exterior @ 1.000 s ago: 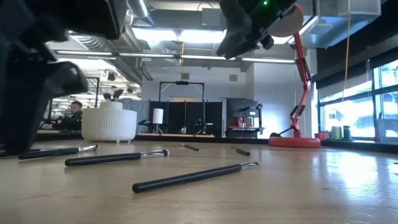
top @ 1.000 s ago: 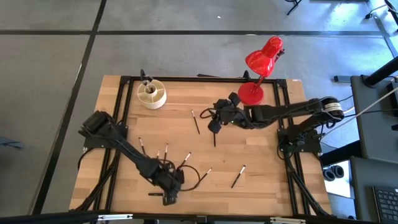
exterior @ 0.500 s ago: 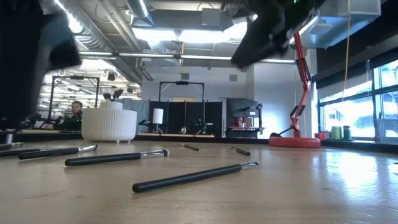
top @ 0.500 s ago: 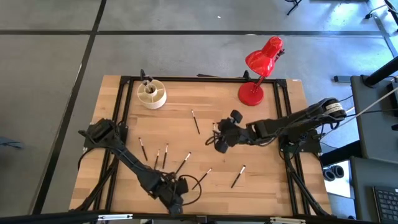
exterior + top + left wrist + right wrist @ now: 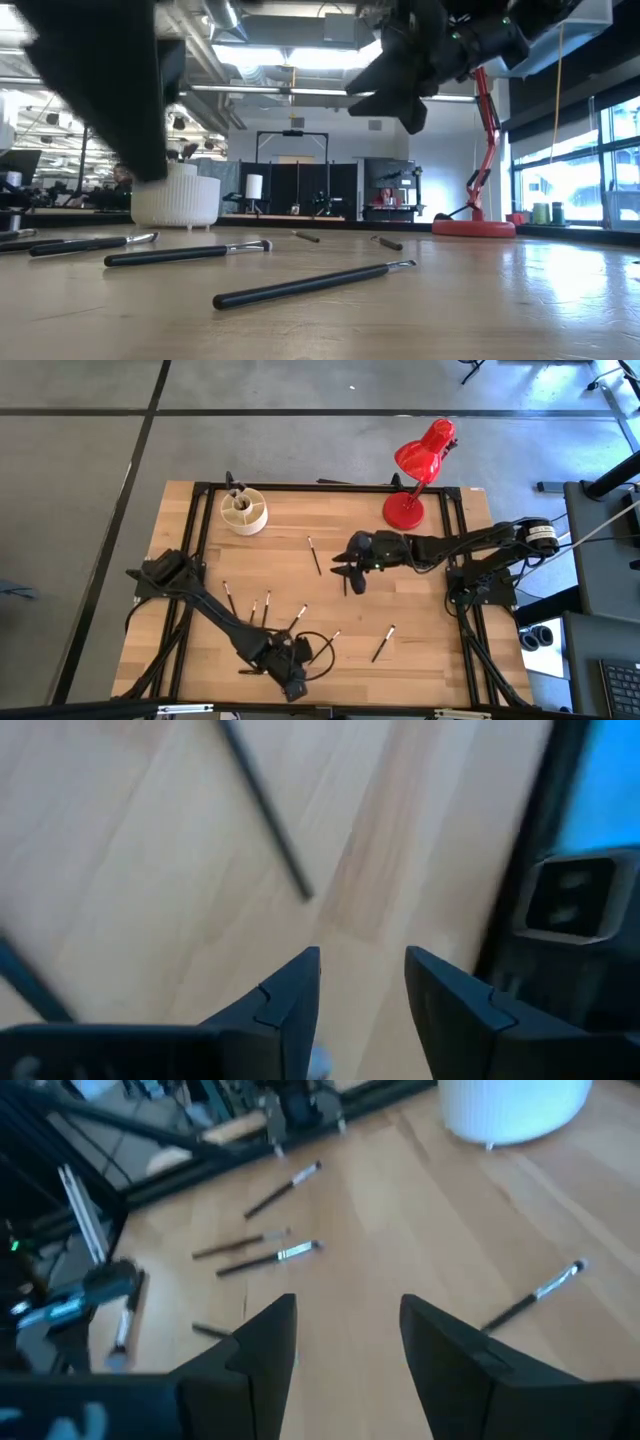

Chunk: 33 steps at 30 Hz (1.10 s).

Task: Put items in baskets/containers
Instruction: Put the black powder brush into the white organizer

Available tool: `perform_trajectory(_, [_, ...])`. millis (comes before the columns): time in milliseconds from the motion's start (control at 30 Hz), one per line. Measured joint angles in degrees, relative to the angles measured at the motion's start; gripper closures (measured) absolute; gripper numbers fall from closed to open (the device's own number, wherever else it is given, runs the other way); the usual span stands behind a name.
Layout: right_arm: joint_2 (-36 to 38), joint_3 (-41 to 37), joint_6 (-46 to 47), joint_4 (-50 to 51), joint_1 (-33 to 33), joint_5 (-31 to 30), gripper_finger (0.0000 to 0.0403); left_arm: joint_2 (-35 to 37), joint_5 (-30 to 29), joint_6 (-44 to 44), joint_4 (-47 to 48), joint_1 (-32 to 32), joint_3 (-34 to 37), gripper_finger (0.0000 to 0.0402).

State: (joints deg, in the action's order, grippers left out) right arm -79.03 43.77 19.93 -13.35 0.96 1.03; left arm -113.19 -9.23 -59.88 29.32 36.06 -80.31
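we are looking down on the wooden table [image 5: 420, 620]. the left gripper [image 5: 293, 682] is hanging low at the near edge, left of centre, its fingers [image 5: 290, 995] standing apart with nothing between them; a dark brush [image 5: 265, 805] is lying on the wood just beyond them. the right gripper [image 5: 352, 565] is reaching out over the middle of the table, fingers [image 5: 262, 1342] parted and empty. makeup brushes are lying scattered: a cluster [image 5: 262, 610] left of centre, one [image 5: 314, 555] toward the far side, one [image 5: 382, 644] near and to the right. the cream cup organiser [image 5: 244, 511] is sitting at the far left corner. the red lamp [image 5: 412, 470] is standing far right.
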Motion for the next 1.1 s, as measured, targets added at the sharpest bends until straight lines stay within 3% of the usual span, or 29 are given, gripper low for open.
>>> perform_trajectory(233, [-0.03, 0.0, -1.86, 1.23, 2.04, 0.11, 0.0224, -2.1, 7.86, -4.22, 0.78, 1.62, 0.0, 0.0258])
perform_trajectory(467, [-0.03, 0.0, -3.78, 1.02, 3.42, 0.06, 0.0224, -2.1, 7.55, -4.55, 6.9, 3.01, 0.0, 0.0258])
perform_trajectory(767, [-0.03, 0.0, -4.59, 0.99, 3.4, 0.08, 0.0224, -2.1, 2.23, -1.09, 9.31, 3.67, 0.0, 0.0261])
perform_trajectory(900, [-0.06, 0.0, -5.28, 1.03, 3.4, 0.09, 0.0224, -2.1, -0.26, 1.96, 9.62, 3.69, 0.51, 0.028])
perform_trajectory(1100, [-0.06, 0.0, -5.67, 3.67, 3.37, 0.08, 0.0224, -2.1, 4.44, 2.86, 9.9, 3.71, 3.02, 0.0323])
